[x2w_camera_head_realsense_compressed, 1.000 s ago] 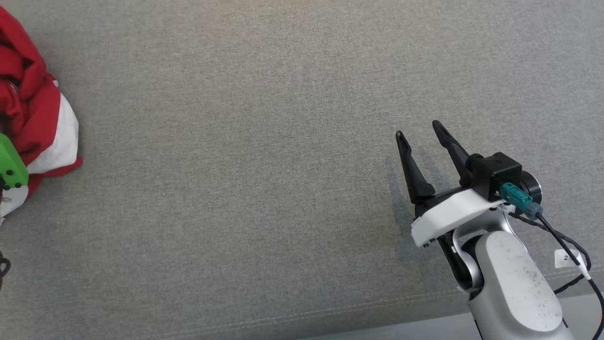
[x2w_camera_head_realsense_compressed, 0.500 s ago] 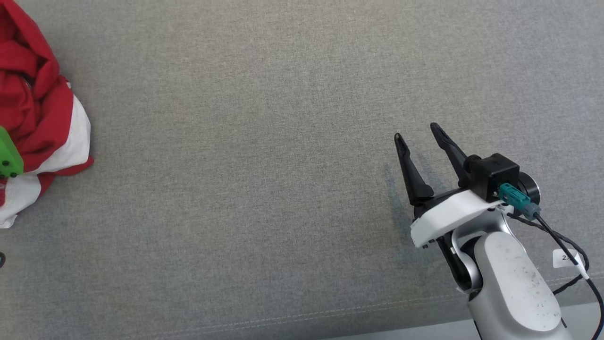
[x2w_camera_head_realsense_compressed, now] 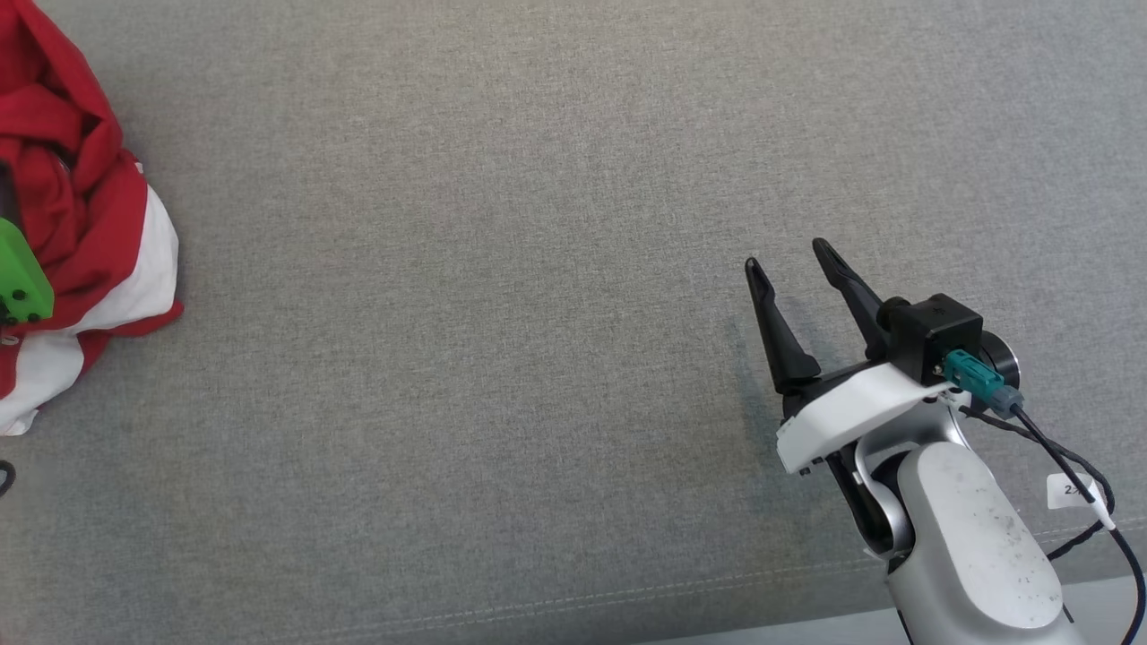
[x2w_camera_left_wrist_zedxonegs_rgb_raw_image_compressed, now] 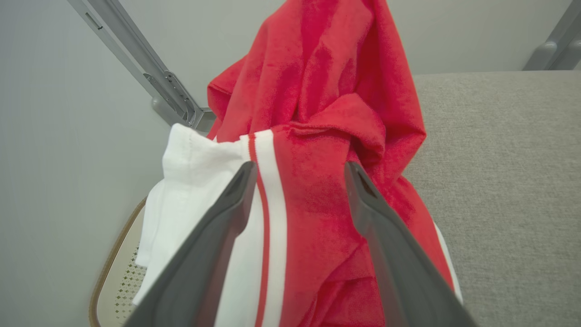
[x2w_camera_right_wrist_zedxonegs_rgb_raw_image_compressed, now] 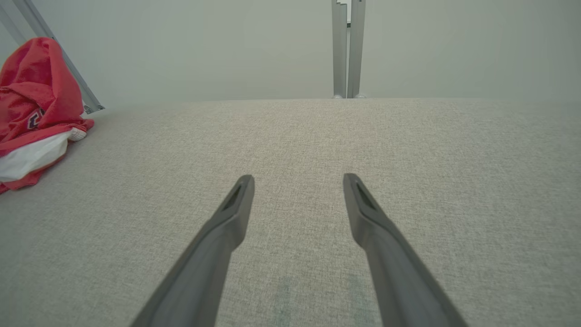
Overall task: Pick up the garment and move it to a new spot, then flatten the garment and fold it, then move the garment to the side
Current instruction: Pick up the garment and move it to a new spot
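Note:
The garment (x2w_camera_head_realsense_compressed: 81, 206) is a crumpled red and white heap at the far left edge of the grey fabric surface (x2w_camera_head_realsense_compressed: 502, 269). In the left wrist view the garment (x2w_camera_left_wrist_zedxonegs_rgb_raw_image_compressed: 327, 113) stands bunched up close ahead, and my left gripper (x2w_camera_left_wrist_zedxonegs_rgb_raw_image_compressed: 297, 165) is open with its fingers spread over the red and white striped part. A green piece of the left arm (x2w_camera_head_realsense_compressed: 20, 282) shows against the heap. My right gripper (x2w_camera_head_realsense_compressed: 786, 254) is open over bare fabric at the right, far from the garment (x2w_camera_right_wrist_zedxonegs_rgb_raw_image_compressed: 32, 104). Nothing is between the fingers of the right gripper (x2w_camera_right_wrist_zedxonegs_rgb_raw_image_compressed: 297, 177).
Grey upholstery spreads between the heap and the right arm, with a stitched seam near its front edge (x2w_camera_head_realsense_compressed: 627, 596). Metal frame bars (x2w_camera_right_wrist_zedxonegs_rgb_raw_image_compressed: 347, 45) stand behind the surface against a pale wall. A cane-patterned rim (x2w_camera_left_wrist_zedxonegs_rgb_raw_image_compressed: 109, 281) shows below the garment at the left.
In the head view the garment heap reaches slightly further right than a second ago. The right gripper has barely shifted and stays open.

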Motion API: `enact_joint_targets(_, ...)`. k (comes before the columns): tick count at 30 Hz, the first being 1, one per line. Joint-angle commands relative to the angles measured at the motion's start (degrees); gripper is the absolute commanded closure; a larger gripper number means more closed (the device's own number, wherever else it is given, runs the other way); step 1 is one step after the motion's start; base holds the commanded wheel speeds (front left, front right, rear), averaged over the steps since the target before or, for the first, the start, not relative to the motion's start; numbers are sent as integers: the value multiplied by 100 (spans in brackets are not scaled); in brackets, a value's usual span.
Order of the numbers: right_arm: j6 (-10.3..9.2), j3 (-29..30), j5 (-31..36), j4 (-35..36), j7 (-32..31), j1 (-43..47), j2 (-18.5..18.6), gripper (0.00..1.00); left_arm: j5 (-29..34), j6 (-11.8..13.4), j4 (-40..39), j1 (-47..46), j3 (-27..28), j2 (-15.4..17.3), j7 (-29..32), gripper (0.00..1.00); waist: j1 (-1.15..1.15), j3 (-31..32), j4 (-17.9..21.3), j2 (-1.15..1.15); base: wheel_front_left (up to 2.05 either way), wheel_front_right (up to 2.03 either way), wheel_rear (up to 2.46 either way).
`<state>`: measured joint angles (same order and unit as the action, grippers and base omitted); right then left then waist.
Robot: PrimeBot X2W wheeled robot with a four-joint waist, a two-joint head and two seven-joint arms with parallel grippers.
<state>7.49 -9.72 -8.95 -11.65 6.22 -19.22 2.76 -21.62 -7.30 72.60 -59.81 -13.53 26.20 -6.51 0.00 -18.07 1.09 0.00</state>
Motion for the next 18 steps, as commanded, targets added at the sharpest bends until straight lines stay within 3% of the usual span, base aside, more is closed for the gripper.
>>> enact_joint_targets(1, 0, 26, -15, 12, 51, -15, 22, 0, -40, -13, -22, -192, -72, 69, 111, 0, 0, -56, 40, 0, 0, 0, 0)
enact_joint_targets(11, 0, -10, -75, -24, 90, -70, 22, 0, -129, -14, -204, -581, -532, 242, 817, 0, 0, -249, 190, 0, 0, 0, 0)
enact_joint_targets(18, 0, -25, -129, -15, 127, -135, 22, 0, -157, -15, -57, -652, -714, 546, 1393, 0, 0, -514, 395, 0, 0, 0, 0)
